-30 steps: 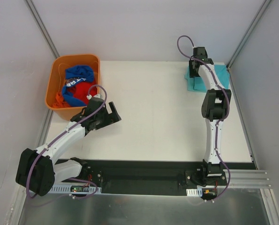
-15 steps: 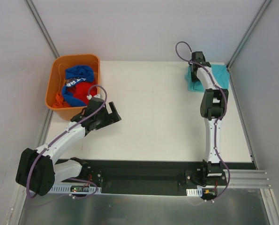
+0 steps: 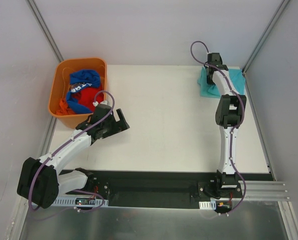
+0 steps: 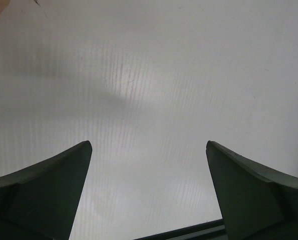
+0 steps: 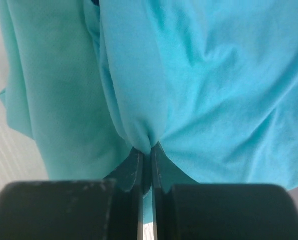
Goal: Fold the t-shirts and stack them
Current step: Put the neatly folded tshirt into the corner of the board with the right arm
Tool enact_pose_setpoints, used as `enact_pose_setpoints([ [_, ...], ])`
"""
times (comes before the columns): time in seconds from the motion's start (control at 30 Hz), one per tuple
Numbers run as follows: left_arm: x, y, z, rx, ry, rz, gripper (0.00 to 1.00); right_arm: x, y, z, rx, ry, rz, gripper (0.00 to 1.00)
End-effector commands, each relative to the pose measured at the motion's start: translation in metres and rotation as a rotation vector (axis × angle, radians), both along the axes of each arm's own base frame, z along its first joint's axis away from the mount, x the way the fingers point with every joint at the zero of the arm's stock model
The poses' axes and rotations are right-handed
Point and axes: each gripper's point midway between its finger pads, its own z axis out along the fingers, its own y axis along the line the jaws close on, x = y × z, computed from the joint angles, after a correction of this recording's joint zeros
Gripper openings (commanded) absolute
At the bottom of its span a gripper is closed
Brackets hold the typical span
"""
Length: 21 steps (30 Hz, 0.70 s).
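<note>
At far right corner, right gripper [image 5: 144, 150] now pinching t-shirts [image 5: 214, 90] fold, parted before; left gripper [image 4: 149, 146] unchanged, spread wide.

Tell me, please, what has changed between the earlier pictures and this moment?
The right gripper shut on a fold of the teal t-shirt, taking hold of it. The left gripper stayed open and still near the orange bin, which looks unchanged.
</note>
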Motion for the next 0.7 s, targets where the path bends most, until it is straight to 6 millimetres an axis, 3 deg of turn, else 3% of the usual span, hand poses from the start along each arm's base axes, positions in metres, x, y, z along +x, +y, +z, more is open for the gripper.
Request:
enact_pose_setpoints([
  [0.0,0.003,0.001,0.004,-0.010,-0.025,0.006,0.99,0.015,0.004,0.103,0.060,-0.238,-0.016,0.01],
  [0.13,0.003,0.002,0.004,-0.008,-0.029,0.007,0.99,0.015,0.010,0.133,0.099,-0.301,0.000,0.01],
  [0.37,0.003,0.003,0.002,-0.002,-0.023,0.006,0.99,0.013,0.023,0.136,0.093,-0.296,0.035,0.01],
  [0.43,0.003,0.003,0.001,-0.001,-0.020,0.008,0.99,0.013,0.032,0.131,0.095,-0.286,0.056,0.01],
  [0.6,0.003,0.002,-0.001,0.001,-0.013,0.005,0.99,0.009,0.053,0.087,0.099,-0.195,0.095,0.01],
  [0.67,0.003,0.001,-0.002,0.002,-0.006,0.000,0.99,0.009,0.071,0.072,0.161,-0.166,0.138,0.08],
])
